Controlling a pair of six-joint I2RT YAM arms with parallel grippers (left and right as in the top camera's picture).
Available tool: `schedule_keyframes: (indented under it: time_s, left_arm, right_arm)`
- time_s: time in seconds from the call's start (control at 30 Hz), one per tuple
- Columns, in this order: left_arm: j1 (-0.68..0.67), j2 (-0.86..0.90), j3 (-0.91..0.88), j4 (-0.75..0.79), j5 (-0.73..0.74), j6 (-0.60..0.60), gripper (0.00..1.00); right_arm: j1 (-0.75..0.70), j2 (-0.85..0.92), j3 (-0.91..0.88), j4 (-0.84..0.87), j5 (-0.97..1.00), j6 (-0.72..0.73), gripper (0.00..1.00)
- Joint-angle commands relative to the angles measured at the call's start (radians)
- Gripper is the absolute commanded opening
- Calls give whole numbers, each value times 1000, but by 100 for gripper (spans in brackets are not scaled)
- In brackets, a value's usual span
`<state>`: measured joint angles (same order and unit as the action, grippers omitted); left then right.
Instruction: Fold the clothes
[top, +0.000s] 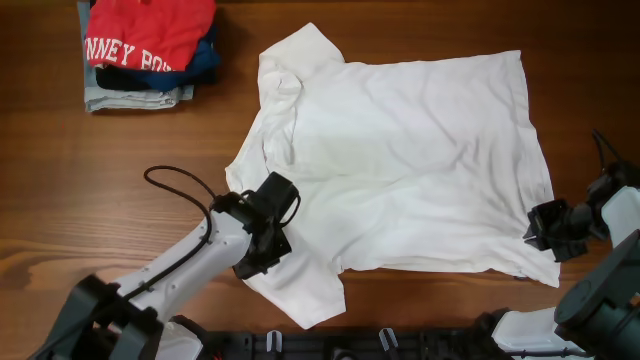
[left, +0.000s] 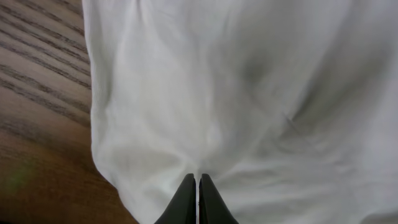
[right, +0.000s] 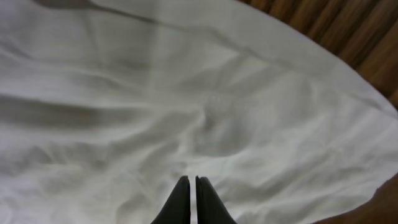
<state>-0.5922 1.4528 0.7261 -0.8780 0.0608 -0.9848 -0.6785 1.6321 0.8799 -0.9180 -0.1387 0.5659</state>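
The white T-shirt (top: 400, 160) lies spread flat on the counter (top: 120, 200), not yet folded. The left claw (left: 198, 186) is closed by the near sleeve, cloth lying loose beneath its tips. The right claw (right: 189, 186) is closed at the near hem corner, its hold unclear. The first fold is still to come: grip and lift both together and carry the near edge across.

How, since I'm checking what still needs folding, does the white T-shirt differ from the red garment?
The white T-shirt lies spread open on the wooden table; the red garment is folded atop a stack of other clothes. The white T-shirt is plain; the red garment bears white lettering. The white T-shirt covers far more area than the red garment. Both are garments on the same table.
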Motion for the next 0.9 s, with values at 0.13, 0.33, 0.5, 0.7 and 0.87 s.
schedule_keyframes:
  time_s: [0.13,0.33,0.5,0.7,0.87]
  left_arm:
    - [5,100,13,14,5,12,4]
    - [6,103,13,14,-7,12,4]
    - [6,103,0,24,-6,12,4]
    - [6,103,-52,68,21,8,4]
    - [6,103,-53,75,21,9,4]
  right_arm:
    - [4,-2,-18,43,-8,14,8]
    - [4,1,-18,59,43,55,7]
    - [4,1,-19,73,68,74,7]
    - [4,52,-18,108,72,74,6]
    - [4,147,-18,166,72,93,6]
